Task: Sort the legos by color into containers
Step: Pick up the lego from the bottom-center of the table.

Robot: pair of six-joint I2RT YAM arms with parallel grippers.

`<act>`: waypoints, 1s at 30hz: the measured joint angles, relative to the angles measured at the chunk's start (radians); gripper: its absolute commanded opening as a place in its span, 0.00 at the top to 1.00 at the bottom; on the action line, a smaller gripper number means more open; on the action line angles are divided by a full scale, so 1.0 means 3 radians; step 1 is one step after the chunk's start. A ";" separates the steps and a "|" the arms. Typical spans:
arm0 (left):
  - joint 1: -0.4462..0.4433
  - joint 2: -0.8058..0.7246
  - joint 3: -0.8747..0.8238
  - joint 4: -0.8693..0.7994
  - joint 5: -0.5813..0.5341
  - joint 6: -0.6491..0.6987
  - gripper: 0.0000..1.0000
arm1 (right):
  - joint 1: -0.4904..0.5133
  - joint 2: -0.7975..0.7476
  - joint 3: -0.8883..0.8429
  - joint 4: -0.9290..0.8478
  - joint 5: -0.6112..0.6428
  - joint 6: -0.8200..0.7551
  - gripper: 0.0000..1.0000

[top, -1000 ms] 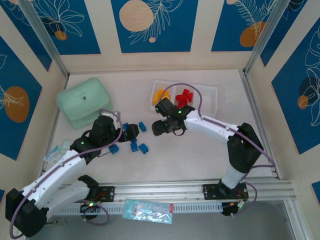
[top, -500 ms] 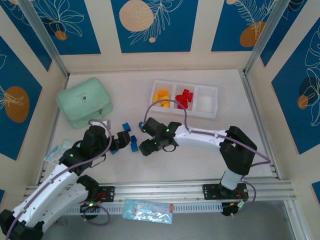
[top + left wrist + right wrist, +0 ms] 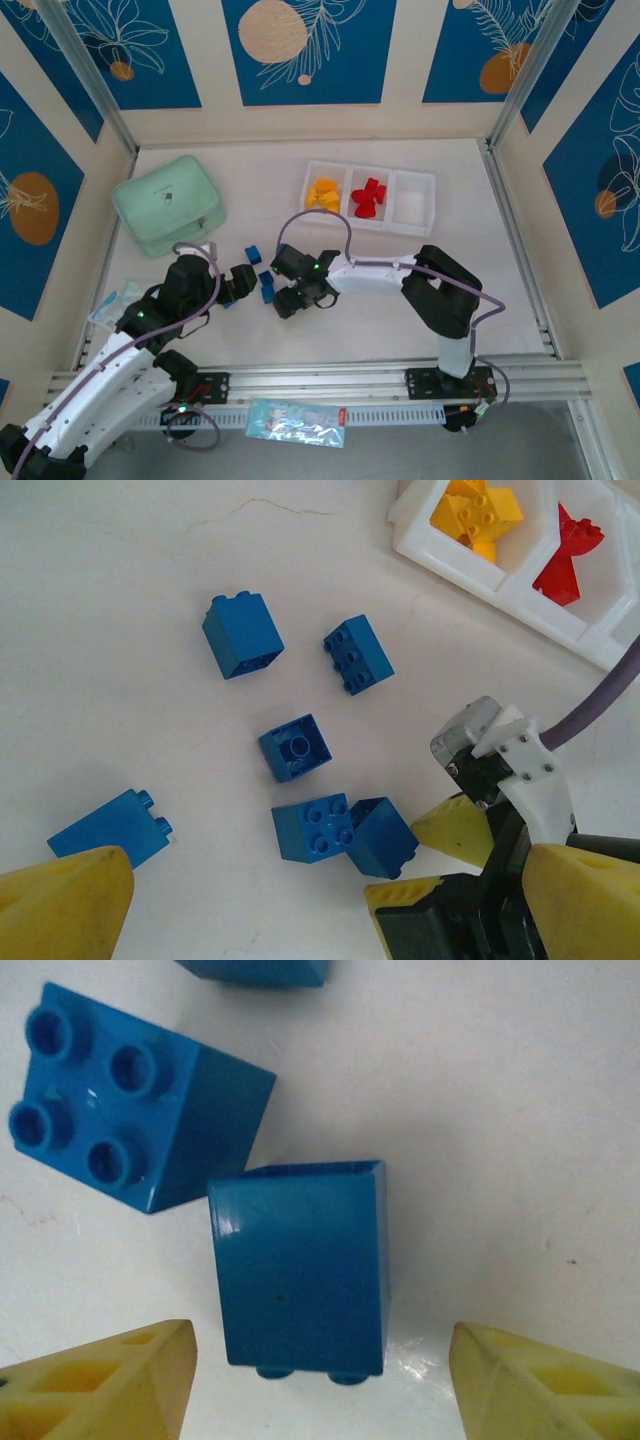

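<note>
Right wrist view: right fingers (image 3: 100, 1385) spread around a blue brick (image 3: 300, 1260); left fingers (image 3: 60, 900) also apart.

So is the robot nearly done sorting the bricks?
Roughly two colours of three. Done: yellow bricks and red bricks each sit in their own compartment of the tray. In hand: the right jaws stand open either side of one blue brick lying on its side, not gripping yet. Left: the six blue bricks in view lie on the table, and the third compartment holds none.
</note>
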 measured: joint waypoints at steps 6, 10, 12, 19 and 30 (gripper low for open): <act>0.0000 0.0000 0.0000 0.0000 -0.0010 0.0000 0.01 | -0.0023 0.0159 0.0125 0.0056 -0.0014 -0.0024 0.45; 0.0000 0.0003 0.0000 0.0000 -0.0010 0.0000 0.01 | -0.0033 0.0181 0.0136 0.0046 -0.0014 -0.0034 0.53; 0.0000 0.0008 0.0000 0.0003 -0.0010 0.0000 0.01 | -0.0036 0.0181 0.0136 0.0045 -0.0014 -0.0046 0.57; 0.0000 0.0100 0.0000 0.0027 -0.0005 0.0000 0.01 | -0.0065 0.0144 0.0134 0.0037 -0.0015 -0.0047 0.68; 0.0003 0.0486 0.0100 0.0169 0.0163 0.0010 0.01 | -0.0486 -0.0632 -0.0045 -0.0116 -0.0061 0.0056 0.73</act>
